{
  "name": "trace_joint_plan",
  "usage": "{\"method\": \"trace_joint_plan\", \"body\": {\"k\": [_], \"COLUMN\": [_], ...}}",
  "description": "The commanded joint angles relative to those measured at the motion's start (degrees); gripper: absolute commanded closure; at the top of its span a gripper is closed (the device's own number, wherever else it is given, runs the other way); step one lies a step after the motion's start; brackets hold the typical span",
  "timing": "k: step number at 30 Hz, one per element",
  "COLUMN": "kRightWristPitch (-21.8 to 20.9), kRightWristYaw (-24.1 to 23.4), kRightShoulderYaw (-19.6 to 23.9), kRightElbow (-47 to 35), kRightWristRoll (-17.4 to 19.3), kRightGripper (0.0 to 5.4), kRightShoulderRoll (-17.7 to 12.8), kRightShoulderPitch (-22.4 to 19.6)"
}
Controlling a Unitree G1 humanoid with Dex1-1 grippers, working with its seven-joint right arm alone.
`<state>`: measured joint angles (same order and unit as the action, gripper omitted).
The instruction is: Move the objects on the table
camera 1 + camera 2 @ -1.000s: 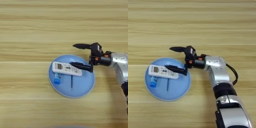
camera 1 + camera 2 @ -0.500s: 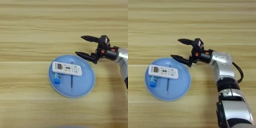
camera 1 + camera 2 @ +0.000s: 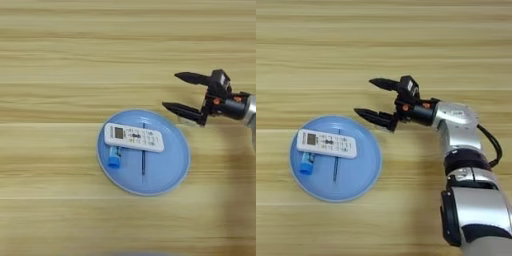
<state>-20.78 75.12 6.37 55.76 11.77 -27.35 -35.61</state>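
A slim white remote control (image 3: 134, 137) (image 3: 326, 143) lies across a round blue plate (image 3: 170, 170) (image 3: 363, 175) on the wooden table (image 3: 60, 60). Under the remote lie a small blue cylinder (image 3: 114, 158) (image 3: 306, 164) and a thin dark stick (image 3: 143, 162). My right gripper (image 3: 172, 92) (image 3: 365, 97) hovers open just past the plate's upper right rim, its two black fingers spread wide and holding nothing. One fingertip (image 3: 167, 106) points at the rim. The small black square piece is out of view.
My silver forearm (image 3: 456, 117) comes in from the right and runs down to the bottom edge in the right eye view. Bare wood surrounds the plate on all sides.
My gripper has drawn back to the right, off the remote and off the plate, staying open. The remote, blue cylinder and stick rest in the plate as before.
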Motion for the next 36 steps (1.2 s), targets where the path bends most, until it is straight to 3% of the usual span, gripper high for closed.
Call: {"method": "trace_joint_plan", "body": {"k": [1,13,23,36], "kRightWristPitch": [-1.9,-5.3,-5.7,-5.2], "kRightWristYaw": [-3.3,-10.4,-14.9,-17.7], "kRightShoulderYaw": [0.7,-1.7,-3.0,-3.9], "kRightElbow": [2.0,10.1,13.2,15.6], "kRightWristRoll": [-1.4,-8.8,-13.3,-16.1], "kRightGripper": [0.02,0.02,0.02,0.02], "kRightShoulderRoll": [-3.5,-4.6,-5.4,-6.0], "kRightShoulderPitch": [-6.6,-8.5,-9.0,-9.1]}}
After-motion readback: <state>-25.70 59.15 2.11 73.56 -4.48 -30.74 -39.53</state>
